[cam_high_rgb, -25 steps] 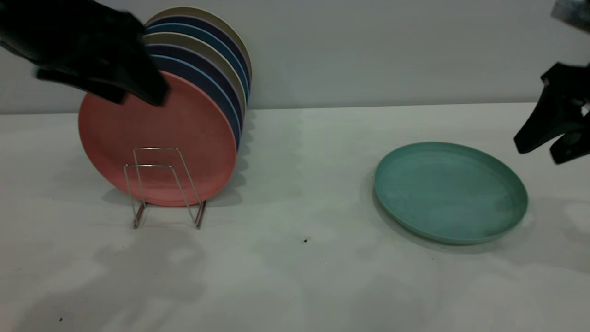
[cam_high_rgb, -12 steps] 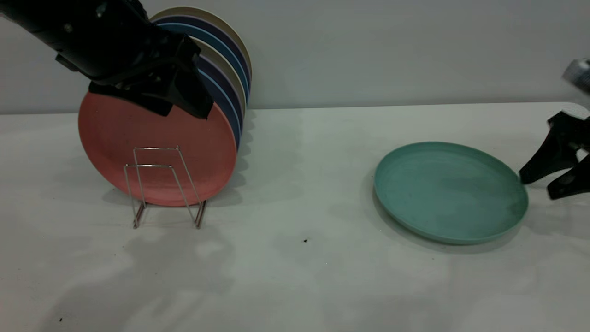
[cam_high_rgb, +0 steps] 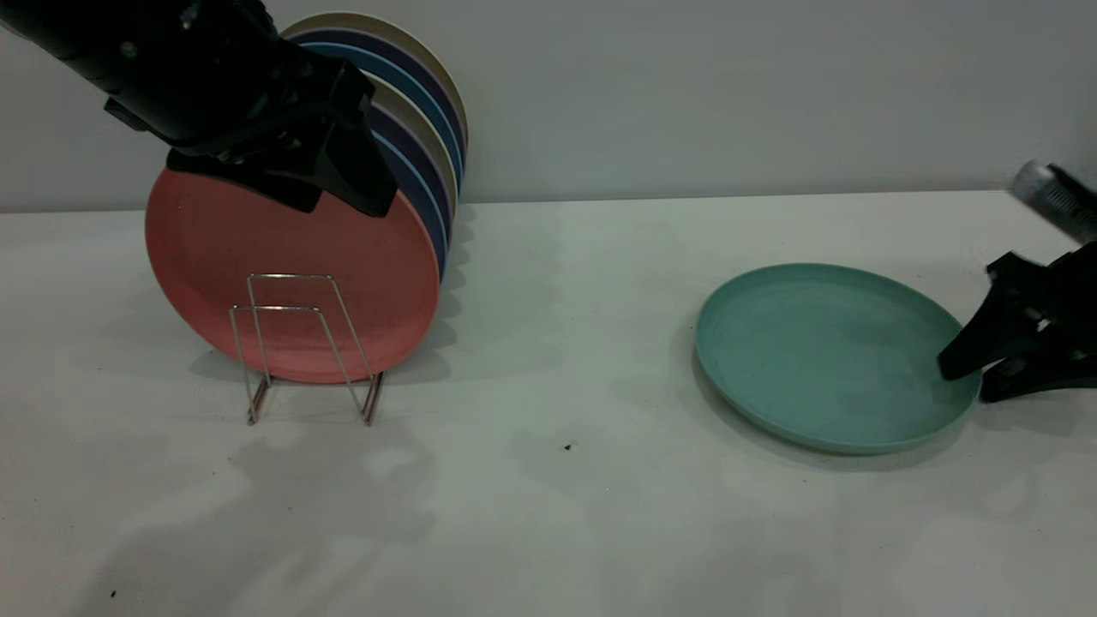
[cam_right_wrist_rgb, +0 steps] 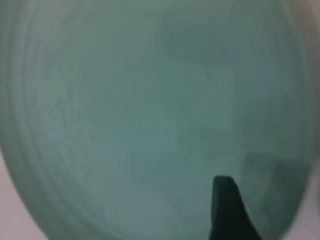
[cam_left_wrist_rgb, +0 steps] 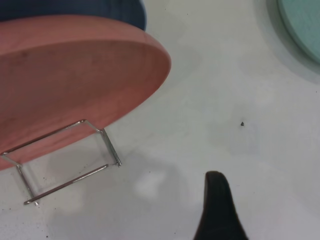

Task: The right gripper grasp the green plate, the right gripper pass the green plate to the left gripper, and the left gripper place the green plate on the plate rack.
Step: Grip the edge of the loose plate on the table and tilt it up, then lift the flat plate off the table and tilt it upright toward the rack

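The green plate [cam_high_rgb: 836, 356] lies flat on the table at the right; it fills the right wrist view [cam_right_wrist_rgb: 150, 115]. My right gripper [cam_high_rgb: 967, 383] is open at the plate's right rim, its upper jaw over the plate's inside and its lower jaw outside the rim. One of its fingers [cam_right_wrist_rgb: 225, 210] shows above the plate's surface. My left gripper [cam_high_rgb: 343, 206] hangs open above the plate rack [cam_high_rgb: 300, 343], in front of the top of the salmon-pink plate [cam_high_rgb: 291, 266]. The left wrist view shows the rack [cam_left_wrist_rgb: 65, 160] and one finger [cam_left_wrist_rgb: 215, 205] over bare table.
The pink plate stands upright in the rack, with several blue, purple and beige plates [cam_high_rgb: 420, 128] stacked upright behind it against the wall. Two wire loops in front of the pink plate hold nothing. A small dark speck [cam_high_rgb: 567, 446] lies on the white table.
My right gripper has come down and forward to the green plate's right rim. My left gripper moved right over the rack a second ago and has held still since.
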You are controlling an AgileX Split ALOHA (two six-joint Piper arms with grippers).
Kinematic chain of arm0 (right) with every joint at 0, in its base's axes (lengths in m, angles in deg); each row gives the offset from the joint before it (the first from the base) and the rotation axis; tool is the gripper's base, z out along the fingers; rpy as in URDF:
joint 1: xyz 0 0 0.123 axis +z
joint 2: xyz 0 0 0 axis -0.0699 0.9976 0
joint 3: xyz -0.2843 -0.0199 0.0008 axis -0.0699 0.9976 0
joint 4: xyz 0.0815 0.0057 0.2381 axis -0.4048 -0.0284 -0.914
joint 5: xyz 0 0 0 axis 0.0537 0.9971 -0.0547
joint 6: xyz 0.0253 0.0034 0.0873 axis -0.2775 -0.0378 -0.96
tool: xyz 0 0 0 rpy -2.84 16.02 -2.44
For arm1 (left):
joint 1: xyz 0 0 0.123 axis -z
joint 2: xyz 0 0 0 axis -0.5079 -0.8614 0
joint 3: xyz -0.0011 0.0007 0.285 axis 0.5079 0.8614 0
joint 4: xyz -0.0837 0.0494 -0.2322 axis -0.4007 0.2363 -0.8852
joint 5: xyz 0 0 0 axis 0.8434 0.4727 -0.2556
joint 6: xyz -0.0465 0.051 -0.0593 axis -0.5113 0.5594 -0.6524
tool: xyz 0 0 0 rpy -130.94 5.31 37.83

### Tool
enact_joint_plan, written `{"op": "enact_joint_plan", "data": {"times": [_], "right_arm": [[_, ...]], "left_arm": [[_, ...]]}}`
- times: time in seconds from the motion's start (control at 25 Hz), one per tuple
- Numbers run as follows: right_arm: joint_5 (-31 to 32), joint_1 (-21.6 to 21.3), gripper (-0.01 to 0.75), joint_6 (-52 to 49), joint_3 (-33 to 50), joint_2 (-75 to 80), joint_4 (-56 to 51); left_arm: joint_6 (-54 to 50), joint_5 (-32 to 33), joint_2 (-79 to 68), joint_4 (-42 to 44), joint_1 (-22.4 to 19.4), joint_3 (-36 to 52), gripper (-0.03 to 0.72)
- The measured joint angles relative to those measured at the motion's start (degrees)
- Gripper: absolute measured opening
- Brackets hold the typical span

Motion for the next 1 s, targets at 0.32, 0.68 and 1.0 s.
{"op": "enact_joint_plan", "data": {"times": [0.32,0.68,1.0], "right_arm": [[-4.90,4.08,0.203,0.80,-0.24,0.16,-0.93],[-1.10,6.99,0.012,8.51,-0.24,0.20,-2.89],[4.72,11.44,0.013,11.73,-0.24,-2.89,-5.23]], "left_arm": [[-0.15,-0.01,0.00,-0.45,0.00,0.00,0.528],[-0.17,0.21,-3.85,-8.62,1.12,-0.29,0.528],[-0.23,-1.95,-9.36,-12.31,4.14,-0.29,0.528]]}}
